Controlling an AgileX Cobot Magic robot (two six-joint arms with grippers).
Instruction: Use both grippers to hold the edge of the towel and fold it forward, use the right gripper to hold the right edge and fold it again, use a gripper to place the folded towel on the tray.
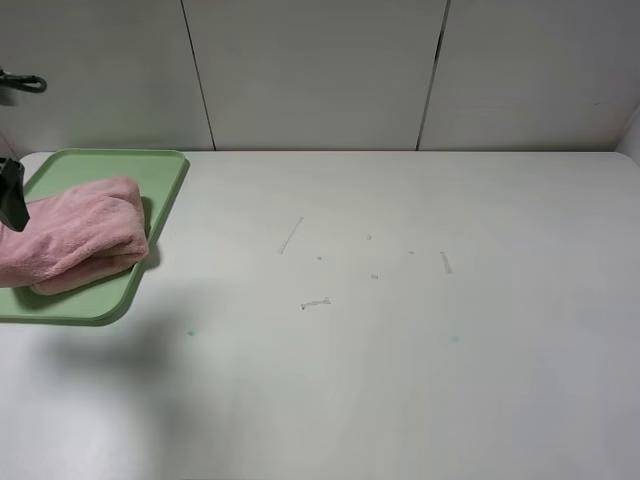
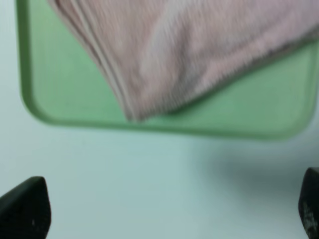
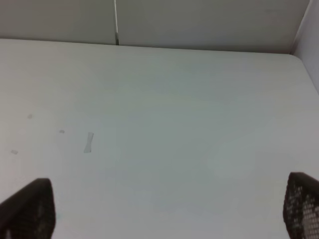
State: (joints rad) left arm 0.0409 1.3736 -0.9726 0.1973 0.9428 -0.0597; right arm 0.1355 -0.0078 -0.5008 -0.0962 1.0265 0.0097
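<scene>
Left end effector (image 2: 164,209) open, towel (image 2: 189,50) beyond

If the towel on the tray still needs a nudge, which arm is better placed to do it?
Left. Its open gripper hangs just off the tray, with the folded towel right in front. The right gripper is open over bare table, with neither towel nor tray in its view.
</scene>
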